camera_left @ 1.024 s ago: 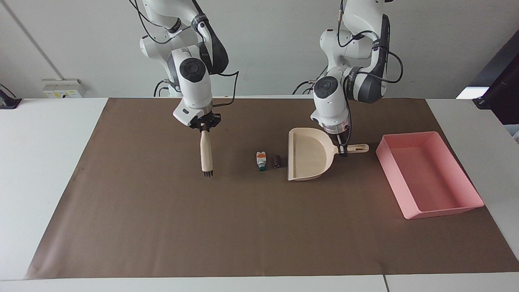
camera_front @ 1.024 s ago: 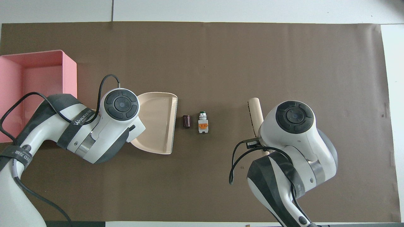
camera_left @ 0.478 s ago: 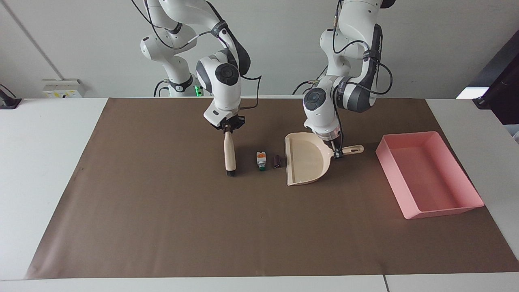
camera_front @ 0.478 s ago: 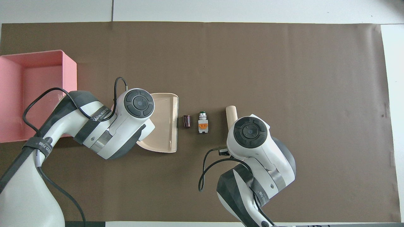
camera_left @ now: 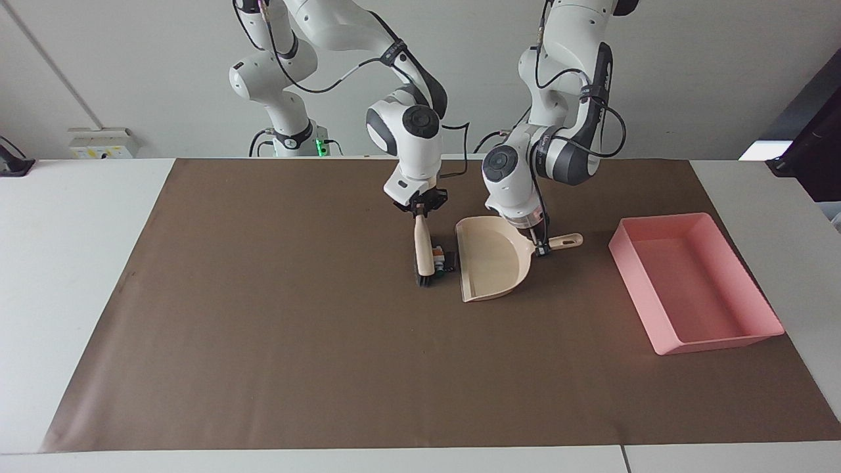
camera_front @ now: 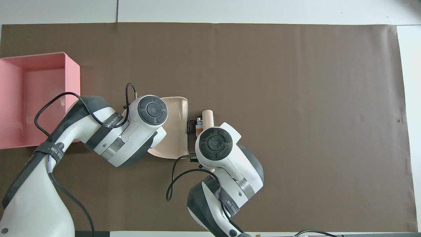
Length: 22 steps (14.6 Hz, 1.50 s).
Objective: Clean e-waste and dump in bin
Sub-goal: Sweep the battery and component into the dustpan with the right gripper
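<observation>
The e-waste is two small bits: a white cylinder [camera_left: 437, 252] [camera_front: 198, 123] with an orange label and a dark block [camera_left: 451, 261] [camera_front: 191, 126]. Both lie squeezed between the brush and the open lip of the beige dustpan [camera_left: 493, 257] [camera_front: 176, 123]. My right gripper [camera_left: 420, 209] is shut on the top of the wooden brush [camera_left: 424, 248] [camera_front: 208, 116], whose bristles touch the mat. On the dustpan's handle [camera_left: 566, 241] my left gripper [camera_left: 541, 248] is shut. The pink bin [camera_left: 723, 344] [camera_front: 73, 79] sits at the left arm's end of the table. In the overhead view both grippers are hidden under their wrists.
A brown mat [camera_left: 263, 341] covers most of the white table [camera_left: 72, 263]. A wall socket box [camera_left: 102, 142] sits by the wall at the right arm's end. A dark object [camera_left: 815, 144] stands off the left arm's end.
The right arm has swept the brush toward the dustpan, pushing both bits up to its lip. The left arm has slid the dustpan slightly toward the brush.
</observation>
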Motion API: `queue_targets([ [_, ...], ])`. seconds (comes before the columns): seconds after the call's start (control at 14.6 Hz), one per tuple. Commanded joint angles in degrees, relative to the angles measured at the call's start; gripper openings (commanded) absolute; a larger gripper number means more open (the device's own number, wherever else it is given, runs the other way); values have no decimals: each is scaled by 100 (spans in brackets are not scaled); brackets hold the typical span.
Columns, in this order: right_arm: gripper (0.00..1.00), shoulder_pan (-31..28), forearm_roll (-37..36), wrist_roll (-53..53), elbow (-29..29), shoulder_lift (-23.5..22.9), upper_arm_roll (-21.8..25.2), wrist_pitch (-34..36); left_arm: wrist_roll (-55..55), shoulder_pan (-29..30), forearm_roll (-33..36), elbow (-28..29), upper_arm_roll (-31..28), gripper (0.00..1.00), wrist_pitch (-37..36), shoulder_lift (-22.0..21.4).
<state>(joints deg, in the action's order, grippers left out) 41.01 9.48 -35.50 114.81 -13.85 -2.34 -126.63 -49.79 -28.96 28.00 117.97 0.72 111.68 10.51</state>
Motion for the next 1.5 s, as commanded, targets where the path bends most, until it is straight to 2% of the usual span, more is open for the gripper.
queue_targets([
  [0.0, 0, 92, 1006, 296, -152, -249, -91, -711, 101, -119, 144, -64, -28, 0, -24, 100],
  [0.14, 0, 135, 2263, 806, -327, -311, -127, -1099, 75, -119, 153, -47, -20, 0, 20, 91],
  [0.2, 0, 162, 2538, 834, -450, -329, -127, -1161, 66, -119, 145, -12, -20, 0, 64, 82],
  [0.48, 0, 118, 2655, 791, -600, -268, -118, -1049, 5, -22, 153, 190, -20, 0, 546, 12],
  [0.61, 0, 101, 2550, 695, -557, -84, -57, -593, -83, 109, 144, 235, -11, 0, 784, 3],
  [0.75, 0, -13, 2113, 397, -451, 293, -4, -110, -153, 180, 127, 235, 7, 0, 916, 3],
  [0.96, 0, -495, 1093, -35, -451, 943, -4, 1189, -162, 268, 101, 244, 7, 0, 1048, -6],
  [1.23, 0, -1575, 214, 174, -451, 1665, -12, 2509, -162, 356, 92, 244, 16, 0, 1119, -14],
  [1.43, 0, -2656, -323, 1227, -451, 1851, -12, 3099, -634, 514, -223, 209, 16, 0, 1084, -207],
])
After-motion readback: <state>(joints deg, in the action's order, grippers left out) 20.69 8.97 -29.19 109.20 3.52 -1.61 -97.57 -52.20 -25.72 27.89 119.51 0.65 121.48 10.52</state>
